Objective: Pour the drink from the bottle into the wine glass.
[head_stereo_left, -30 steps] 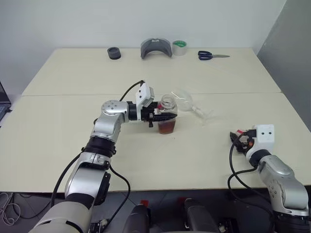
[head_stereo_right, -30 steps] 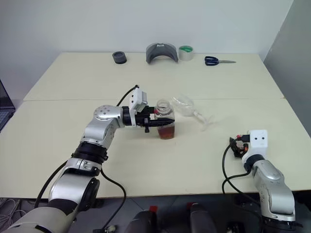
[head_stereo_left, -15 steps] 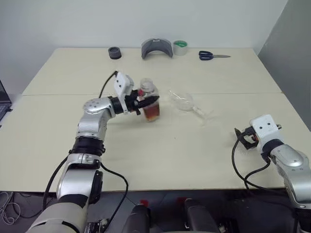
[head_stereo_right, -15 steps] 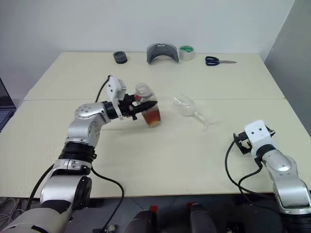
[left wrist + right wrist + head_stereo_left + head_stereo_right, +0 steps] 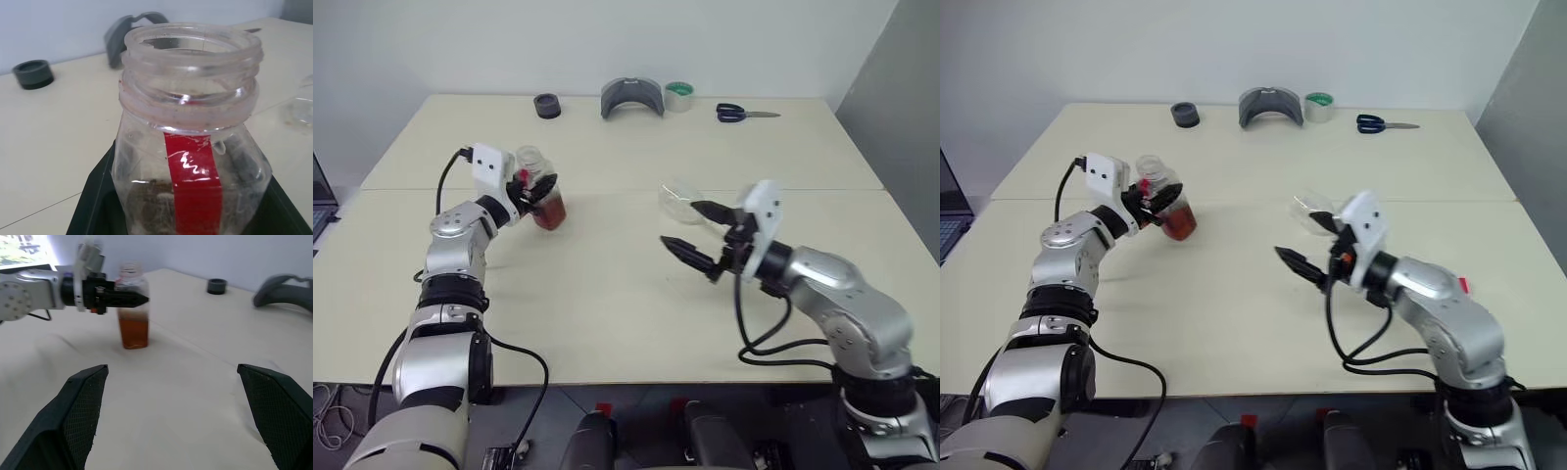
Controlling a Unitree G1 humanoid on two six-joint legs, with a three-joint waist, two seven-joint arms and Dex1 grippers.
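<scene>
1. The table (image 5: pixel 607 313) carries the wine glass (image 5: pixel 681 199) near its middle, apparently lying on its side, bowl toward the left, just beyond the right gripper (image 5: pixel 698 238).
2. That gripper, fingers spread wide and empty, is the nearer one; it has swung in from the right edge.
3. The left gripper (image 5: pixel 536 189), clamped on the uncapped bottle (image 5: pixel 541 193), has carried it left, well apart from the glass.

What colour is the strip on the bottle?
Red, on the clear bottle; best seen in the left wrist view.

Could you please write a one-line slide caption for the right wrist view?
Right gripper open, facing the uncapped bottle of reddish-brown drink held by the left gripper.
</scene>
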